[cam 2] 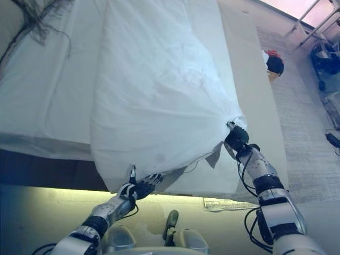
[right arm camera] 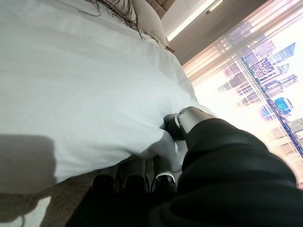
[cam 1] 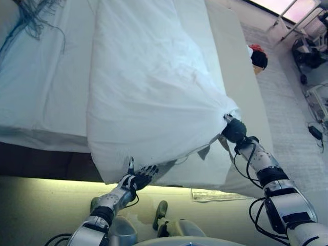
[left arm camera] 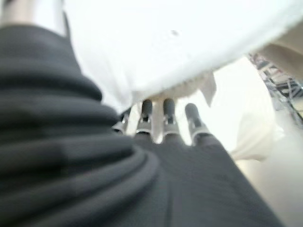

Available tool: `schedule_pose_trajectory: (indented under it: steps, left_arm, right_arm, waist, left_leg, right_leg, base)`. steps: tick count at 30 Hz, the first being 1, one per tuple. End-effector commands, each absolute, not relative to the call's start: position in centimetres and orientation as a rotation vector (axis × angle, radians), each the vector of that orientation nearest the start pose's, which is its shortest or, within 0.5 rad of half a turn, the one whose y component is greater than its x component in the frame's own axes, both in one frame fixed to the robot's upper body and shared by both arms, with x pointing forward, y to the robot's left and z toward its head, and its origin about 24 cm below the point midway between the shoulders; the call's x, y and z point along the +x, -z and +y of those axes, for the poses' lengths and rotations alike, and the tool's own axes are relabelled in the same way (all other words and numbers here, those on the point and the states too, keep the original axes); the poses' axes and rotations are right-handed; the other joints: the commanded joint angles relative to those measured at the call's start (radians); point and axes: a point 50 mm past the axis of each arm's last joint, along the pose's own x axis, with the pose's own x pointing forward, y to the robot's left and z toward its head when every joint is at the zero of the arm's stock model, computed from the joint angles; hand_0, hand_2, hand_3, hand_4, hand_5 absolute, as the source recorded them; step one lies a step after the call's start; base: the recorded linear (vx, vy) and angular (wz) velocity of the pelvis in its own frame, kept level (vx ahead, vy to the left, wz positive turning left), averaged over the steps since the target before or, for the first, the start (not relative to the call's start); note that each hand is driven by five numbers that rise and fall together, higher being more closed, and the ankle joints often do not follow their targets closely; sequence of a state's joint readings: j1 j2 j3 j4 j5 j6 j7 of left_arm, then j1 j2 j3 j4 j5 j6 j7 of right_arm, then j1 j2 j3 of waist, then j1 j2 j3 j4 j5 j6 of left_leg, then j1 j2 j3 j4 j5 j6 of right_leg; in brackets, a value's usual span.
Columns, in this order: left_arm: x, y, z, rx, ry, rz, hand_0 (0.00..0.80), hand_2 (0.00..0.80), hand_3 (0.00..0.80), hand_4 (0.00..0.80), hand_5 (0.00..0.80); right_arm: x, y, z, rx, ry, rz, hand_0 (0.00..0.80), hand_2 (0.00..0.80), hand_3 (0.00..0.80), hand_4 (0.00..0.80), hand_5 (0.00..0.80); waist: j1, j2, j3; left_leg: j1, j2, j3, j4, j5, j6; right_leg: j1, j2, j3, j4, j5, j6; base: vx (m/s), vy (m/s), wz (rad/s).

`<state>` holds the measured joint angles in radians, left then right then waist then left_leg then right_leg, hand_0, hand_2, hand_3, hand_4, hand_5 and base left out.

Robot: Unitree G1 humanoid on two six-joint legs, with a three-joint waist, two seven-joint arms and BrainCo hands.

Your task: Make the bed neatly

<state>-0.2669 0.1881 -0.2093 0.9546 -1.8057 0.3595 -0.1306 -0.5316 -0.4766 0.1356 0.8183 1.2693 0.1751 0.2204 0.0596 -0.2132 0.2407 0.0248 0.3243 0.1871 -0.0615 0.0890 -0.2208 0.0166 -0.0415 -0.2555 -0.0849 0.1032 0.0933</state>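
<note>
A white duvet lies along the bed, bunched toward the foot, over a white sheet. My right hand is shut on the duvet's near right corner, where the cloth gathers into folds; in the right wrist view the thumb presses the cloth against curled fingers. My left hand is at the duvet's near left edge. Its fingers are straight, their tips touching the hem from below, and the thumb points up beside the cloth.
A dark tasselled throw lies at the bed's far left. The beige bed base runs down the right side. On the grey rug beside it sits a red and black object. Wheeled equipment stands at the far right.
</note>
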Motion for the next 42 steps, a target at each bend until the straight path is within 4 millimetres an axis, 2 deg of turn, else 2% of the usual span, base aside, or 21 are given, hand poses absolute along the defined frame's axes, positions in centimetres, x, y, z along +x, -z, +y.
schedule_pose_trajectory:
  steps: [1,5,9,17,19,20,33,42]
  left_arm:
    - [27.6,5.4,11.9,-1.718,-0.037,0.608,0.000,0.000,0.000,0.000,0.000]
    - [28.0,4.7,11.6,-1.765,0.005,0.528,0.000,0.000,0.000,0.000,0.000]
    - [27.6,5.0,11.2,-1.772,0.002,0.513,0.000,0.000,0.000,0.000,0.000]
    - [26.6,6.1,12.8,-1.702,-0.064,0.492,0.000,0.000,0.000,0.000,0.000]
    - [26.4,6.5,13.2,-1.677,-0.090,0.493,0.596,0.596,0.596,0.596,0.596]
    - [26.3,6.6,13.5,-1.672,-0.101,0.488,0.800,0.800,0.800,0.800,0.800]
    - [23.7,8.9,17.6,-1.626,-0.276,0.427,0.800,0.800,0.800,0.800,0.800]
    - [20.4,10.7,22.2,-1.561,-0.440,0.351,0.800,0.800,0.800,0.800,0.800]
  right_arm:
    - [34.6,-7.4,-24.8,0.781,-0.095,0.109,0.800,0.800,0.800,0.800,0.800]
    - [33.8,-6.1,-25.1,0.784,-0.068,0.145,0.800,0.800,0.800,0.800,0.800]
    - [33.4,-5.3,-25.1,0.784,-0.061,0.166,0.800,0.800,0.800,0.800,0.800]
    - [33.0,-4.6,-24.9,0.777,-0.066,0.206,0.800,0.800,0.800,0.800,0.800]
    - [32.9,-4.4,-25.1,0.773,-0.062,0.213,0.800,0.800,0.800,0.800,0.800]
    - [32.8,-4.3,-25.2,0.771,-0.059,0.216,0.800,0.800,0.800,0.800,0.800]
    - [31.1,-1.9,-26.9,0.733,-0.012,0.306,0.800,0.800,0.800,0.800,0.800]
    - [28.7,0.8,-29.0,0.786,0.116,0.360,0.800,0.800,0.800,0.800,0.800]
  waist:
    - [-0.031,-0.021,-0.042]
    - [-0.032,-0.015,-0.063]
    - [-0.028,-0.008,-0.078]
    - [-0.021,0.005,-0.105]
    - [-0.018,0.013,-0.110]
    - [-0.017,0.019,-0.114]
    - [-0.001,0.093,-0.171]
    - [0.014,0.156,-0.211]
  left_leg:
    - [-0.034,0.057,-0.010,0.041,-0.008,0.029]
    - [-0.011,0.060,-0.002,0.037,-0.012,0.024]
    - [0.010,0.058,0.005,0.029,-0.014,0.023]
    - [0.048,0.052,0.015,0.009,-0.015,0.021]
    - [0.055,0.046,0.016,0.001,-0.014,0.022]
    - [0.059,0.042,0.015,-0.004,-0.012,0.022]
    - [0.112,0.000,0.001,-0.026,-0.025,0.023]
    - [0.137,-0.035,-0.023,-0.026,-0.039,0.027]
  right_leg:
    - [0.029,-0.065,0.005,0.068,-0.054,0.066]
    - [0.050,-0.066,0.006,0.058,-0.053,0.070]
    - [0.067,-0.070,0.002,0.054,-0.054,0.073]
    - [0.095,-0.077,-0.006,0.044,-0.058,0.077]
    - [0.100,-0.084,-0.011,0.041,-0.059,0.079]
    - [0.103,-0.087,-0.013,0.040,-0.060,0.080]
    - [0.161,-0.135,-0.050,0.019,-0.070,0.092]
    - [0.188,-0.170,-0.077,0.020,-0.087,0.091]
  base:
    - [0.047,-0.008,-0.11]
    - [0.067,0.004,-0.03]
    - [0.059,0.020,-0.02]
    - [0.034,0.035,0.01]
    - [0.011,0.093,0.01]
    - [-0.008,0.108,0.01]
    - [0.023,0.125,0.06]
    - [0.011,0.144,0.09]
